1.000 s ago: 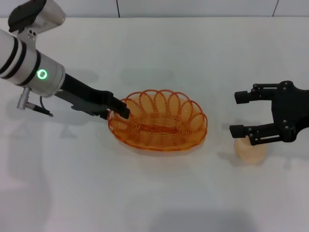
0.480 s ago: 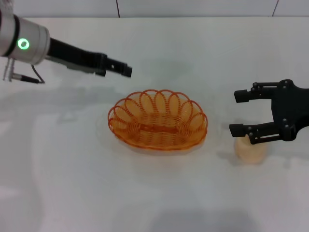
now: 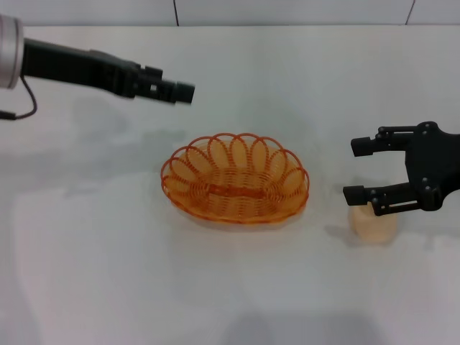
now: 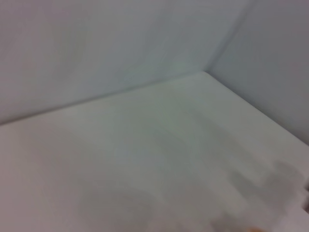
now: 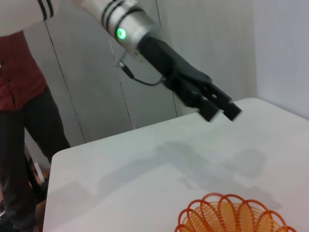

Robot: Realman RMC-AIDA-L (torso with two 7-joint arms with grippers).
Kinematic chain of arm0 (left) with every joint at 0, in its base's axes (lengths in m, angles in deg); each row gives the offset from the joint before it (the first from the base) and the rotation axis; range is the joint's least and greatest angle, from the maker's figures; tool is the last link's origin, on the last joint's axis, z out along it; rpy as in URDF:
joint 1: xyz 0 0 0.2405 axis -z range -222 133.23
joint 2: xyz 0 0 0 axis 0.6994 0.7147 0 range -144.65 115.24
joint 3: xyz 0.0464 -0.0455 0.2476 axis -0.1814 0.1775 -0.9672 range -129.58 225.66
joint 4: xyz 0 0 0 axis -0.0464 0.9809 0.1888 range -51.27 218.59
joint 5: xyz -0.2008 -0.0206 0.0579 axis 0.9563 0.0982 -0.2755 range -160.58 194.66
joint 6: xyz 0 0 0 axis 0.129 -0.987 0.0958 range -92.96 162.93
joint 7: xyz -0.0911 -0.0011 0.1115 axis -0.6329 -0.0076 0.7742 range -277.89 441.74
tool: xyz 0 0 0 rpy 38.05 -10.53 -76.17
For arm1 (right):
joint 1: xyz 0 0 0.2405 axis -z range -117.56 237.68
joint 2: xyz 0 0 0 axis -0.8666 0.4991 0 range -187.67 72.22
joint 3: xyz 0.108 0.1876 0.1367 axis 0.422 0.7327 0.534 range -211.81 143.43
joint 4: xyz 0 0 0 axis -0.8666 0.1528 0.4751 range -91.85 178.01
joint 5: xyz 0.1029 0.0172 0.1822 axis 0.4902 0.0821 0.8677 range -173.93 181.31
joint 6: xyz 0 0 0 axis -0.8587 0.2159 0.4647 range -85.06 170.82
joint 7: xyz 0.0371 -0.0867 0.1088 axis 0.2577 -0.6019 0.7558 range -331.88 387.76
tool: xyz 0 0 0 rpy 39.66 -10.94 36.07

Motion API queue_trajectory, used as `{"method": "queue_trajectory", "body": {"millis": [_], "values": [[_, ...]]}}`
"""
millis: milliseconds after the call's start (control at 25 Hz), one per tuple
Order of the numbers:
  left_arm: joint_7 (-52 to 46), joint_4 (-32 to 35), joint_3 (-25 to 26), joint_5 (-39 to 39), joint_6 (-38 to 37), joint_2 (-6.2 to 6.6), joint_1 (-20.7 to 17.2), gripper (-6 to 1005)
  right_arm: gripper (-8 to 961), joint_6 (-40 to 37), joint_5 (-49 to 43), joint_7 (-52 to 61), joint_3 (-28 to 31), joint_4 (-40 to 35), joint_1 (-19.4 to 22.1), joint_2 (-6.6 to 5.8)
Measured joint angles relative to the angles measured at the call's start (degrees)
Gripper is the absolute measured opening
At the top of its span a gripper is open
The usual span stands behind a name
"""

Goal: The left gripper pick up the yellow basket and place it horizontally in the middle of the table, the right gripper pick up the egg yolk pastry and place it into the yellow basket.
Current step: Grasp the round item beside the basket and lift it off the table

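Sitting just under the spread right end effector (image 3: 357,170): the egg yolk pastry (image 3: 373,223).

- The yellow basket (image 3: 235,179) sits on the white table (image 3: 108,273).
- Left gripper (image 3: 183,91) hangs above and behind the basket, empty.
- Right gripper (image 3: 361,169), fingers spread, is poised over the egg yolk pastry (image 3: 373,222) right of the basket.

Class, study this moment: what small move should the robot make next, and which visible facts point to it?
Probably lower the open right gripper around the small pale round egg yolk pastry and close. The oval orange-yellow wire basket already lies lengthwise mid-table, the left gripper is raised clear of it, and the pastry sits beside the basket, just under the right fingers.
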Motion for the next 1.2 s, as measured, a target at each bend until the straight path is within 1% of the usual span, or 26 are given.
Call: {"method": "queue_trajectory", "body": {"millis": [200,320,480,600,760,880,1000,1200], "values": [[3.38,1.06,-0.02,-0.61,-7.04,0.49,-0.9,893,790,0.52,-1.36,1.19,-0.66,-1.0,-0.1,0.13],[5.54,1.13,0.02,-0.85,-10.83,1.08,-1.57,894,790,1.31,-1.39,1.28,-1.42,-1.3,-0.18,0.19],[6.45,1.18,-0.08,-1.11,-13.24,2.01,-2.66,894,789,3.62,-1.68,1.37,-3.89,-1.32,-0.59,0.21],[6.01,1.23,-0.15,-1.16,-14.69,3.08,-3.47,894,789,5.45,-1.88,1.38,-6.0,-1.31,-0.85,0.22],[5.21,2.18,-0.21,-1.18,-15.46,3.93,-4.75,893,789,6.31,-2.05,1.58,-6.75,-1.35,-0.87,0.23],[5.06,2.66,-0.28,-1.18,-15.5,3.96,-5.46,893,789,6.44,-3.56,2.71,-6.95,-1.42,-1.05,0.24],[5.02,2.7,-0.39,-1.18,-15.53,3.69,-5.63,893,788,7.01,-6.67,4.93,-7.89,-2.3,-1.54,0.24],[4.96,2.71,-0.52,-1.18,-15.56,3.38,-5.58,894,788,8.15,-14.95,11.0,-10.29,-5.84,-2.11,0.28]]}}
